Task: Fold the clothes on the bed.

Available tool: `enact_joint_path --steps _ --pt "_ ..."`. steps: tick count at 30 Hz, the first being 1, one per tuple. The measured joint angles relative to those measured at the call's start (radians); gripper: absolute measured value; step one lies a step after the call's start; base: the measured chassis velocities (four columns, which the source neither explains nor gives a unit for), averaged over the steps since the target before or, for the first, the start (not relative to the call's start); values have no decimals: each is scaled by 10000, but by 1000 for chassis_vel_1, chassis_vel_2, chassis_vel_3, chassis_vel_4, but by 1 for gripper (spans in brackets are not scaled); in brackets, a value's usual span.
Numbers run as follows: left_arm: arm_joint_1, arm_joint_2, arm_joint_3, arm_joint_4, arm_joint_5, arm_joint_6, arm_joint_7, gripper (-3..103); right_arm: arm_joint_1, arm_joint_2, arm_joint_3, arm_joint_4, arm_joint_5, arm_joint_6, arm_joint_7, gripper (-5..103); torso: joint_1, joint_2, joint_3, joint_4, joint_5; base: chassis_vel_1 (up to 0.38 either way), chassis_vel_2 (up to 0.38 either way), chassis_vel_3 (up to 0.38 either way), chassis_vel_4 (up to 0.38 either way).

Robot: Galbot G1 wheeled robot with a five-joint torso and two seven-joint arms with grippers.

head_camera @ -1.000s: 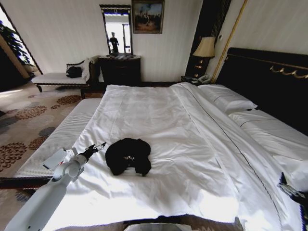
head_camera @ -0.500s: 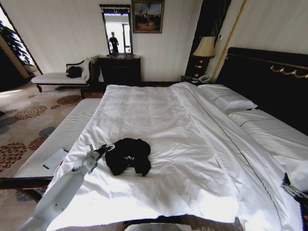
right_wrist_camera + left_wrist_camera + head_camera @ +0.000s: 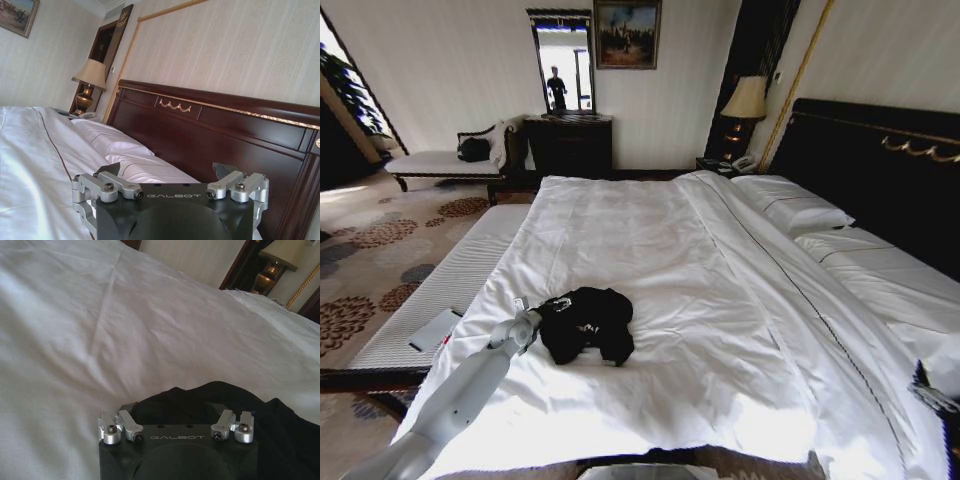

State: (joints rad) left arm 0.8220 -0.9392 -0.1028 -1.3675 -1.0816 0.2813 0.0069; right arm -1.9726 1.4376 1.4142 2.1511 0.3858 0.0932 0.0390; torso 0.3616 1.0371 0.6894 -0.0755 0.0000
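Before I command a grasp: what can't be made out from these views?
- Left gripper at the black T-shirt: fingertips merge with dark fabric in head view; its own body hides them in left wrist view.
- T-shirt's layout: crumpled.
- Right gripper: faces the headboard.

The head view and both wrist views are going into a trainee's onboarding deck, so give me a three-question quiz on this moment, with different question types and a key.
1. True or false: the black T-shirt lies crumpled on the white duvet, not yet folded.
2. Multiple choice: where is the left gripper? A) at the T-shirt's edge nearest the bench; B) over the pillows; C) raised toward the lamp.
3. Fill in: the right gripper is held off at the bed's right side, and its wrist camera faces the dark ____.

Key: 1 true; 2 A; 3 headboard.
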Motion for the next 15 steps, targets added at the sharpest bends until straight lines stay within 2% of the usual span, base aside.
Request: enact_joint_path --steps 1,4,6,7,11,13,15 --pt "-3 -51 -36 19 15 0 0 70 9 -3 0 0 9 -14 11 100 0 0 0 -2 1 0 0 0 0" --pt "-17 -69 -58 21 71 -2 0 66 14 -5 -2 0 9 -19 20 100 0 0 0 -3 0 0 0 0 0" --pt "-21 -56 -64 -1 136 -22 0 55 15 -1 -27 8 3 -20 22 100 0 0 0 -2 0 0 0 0 0" --pt "-21 -56 -64 -1 136 -22 0 55 15 -1 -27 8 3 -20 22 100 0 0 0 -2 0 0 0 0 0" --pt "-4 -15 -94 -9 194 -76 1 32 -1 4 -82 9 -36 -20 25 100 1 0 0 -3 0 0 0 0 0" --pt "20 4 -101 -21 230 -78 0 32 -2 0 -89 12 -39 -23 29 100 0 0 0 -3 0 0 0 0 0" --pt "67 20 -138 -26 511 -131 0 22 6 -16 -95 26 -40 -63 41 100 0 0 0 -1 0 0 0 0 0"
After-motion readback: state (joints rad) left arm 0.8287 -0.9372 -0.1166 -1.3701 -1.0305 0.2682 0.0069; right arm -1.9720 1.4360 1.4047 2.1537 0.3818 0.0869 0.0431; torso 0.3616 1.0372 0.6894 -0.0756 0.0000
